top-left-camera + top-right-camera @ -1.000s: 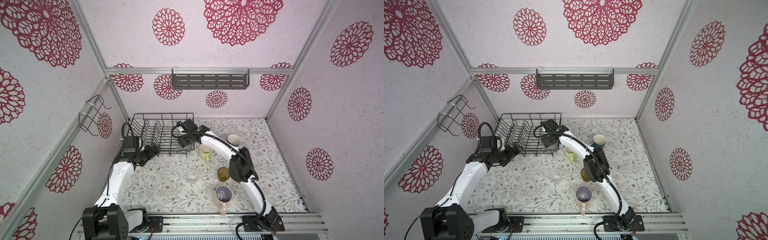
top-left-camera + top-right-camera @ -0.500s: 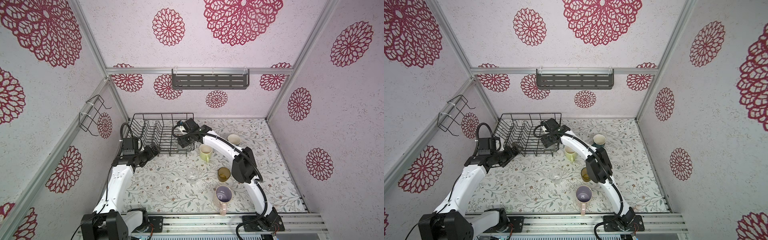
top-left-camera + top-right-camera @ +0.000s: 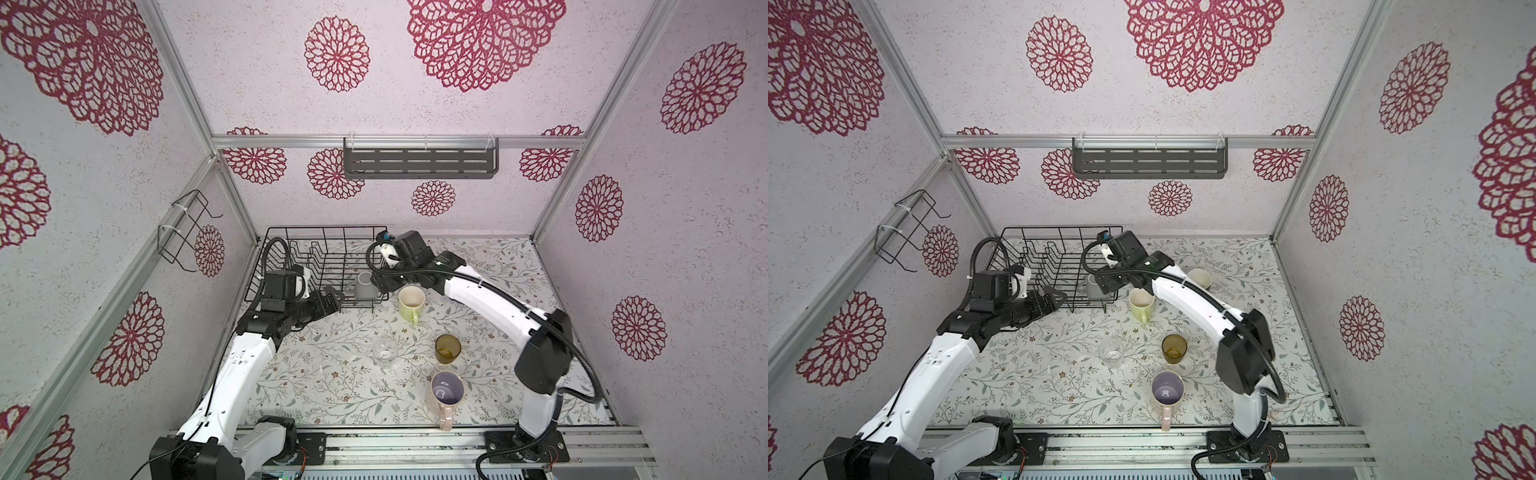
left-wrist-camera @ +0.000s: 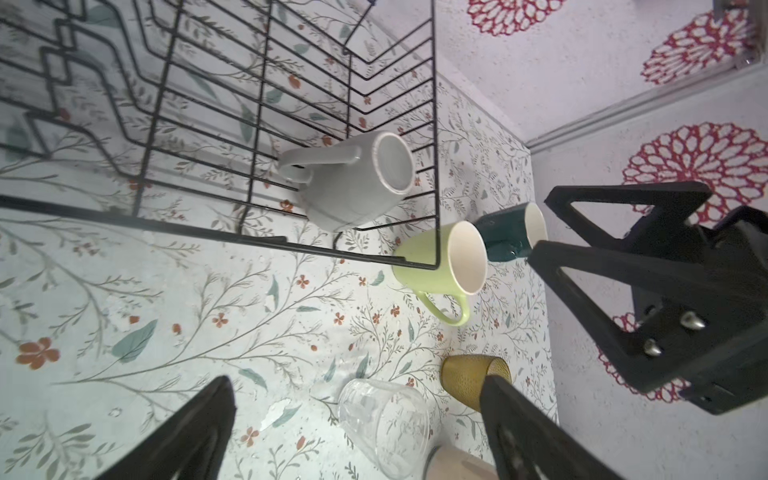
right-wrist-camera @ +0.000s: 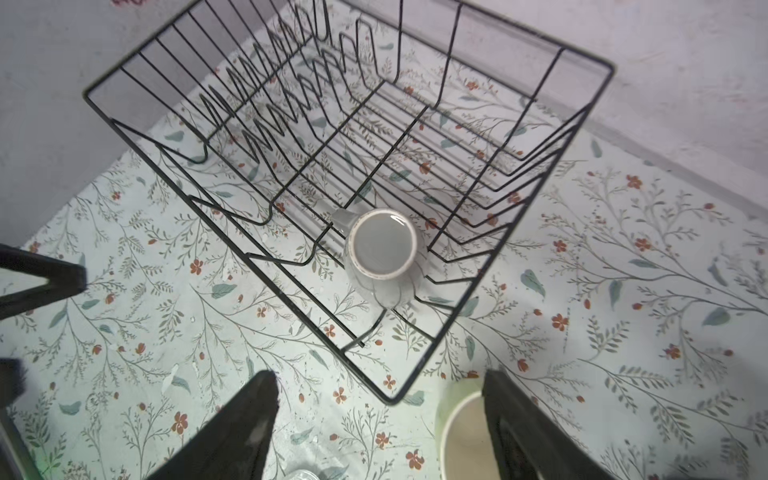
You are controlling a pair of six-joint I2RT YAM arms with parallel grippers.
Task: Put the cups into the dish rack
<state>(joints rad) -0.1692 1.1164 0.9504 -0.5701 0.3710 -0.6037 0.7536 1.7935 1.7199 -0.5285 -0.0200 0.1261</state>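
- The right gripper point(image 5: 378, 380) has its jaws apart and empty, above the front right corner of the dish rack point(image 3: 328, 227).
- The grey mug point(image 5: 382, 245) stands upside down inside that corner.
- The left gripper point(image 3: 334, 297) has its jaws wide apart and empty, at the rack's front edge.
- The yellow-green mug point(image 3: 411, 302), dark teal mug point(image 4: 498, 239), clear glass point(image 3: 384, 351), amber tumbler point(image 3: 448, 348) and pink mug point(image 3: 446, 388) stand on the table point(image 3: 332, 374), outside the rack.

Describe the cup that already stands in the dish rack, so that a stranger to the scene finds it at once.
Find the big black wire dish rack in the far left corner of the flowered table. In its near right corner a grey mug stands upside down. It is the only cup inside the wires; the yellow-green mug beside it stands outside, on the table.
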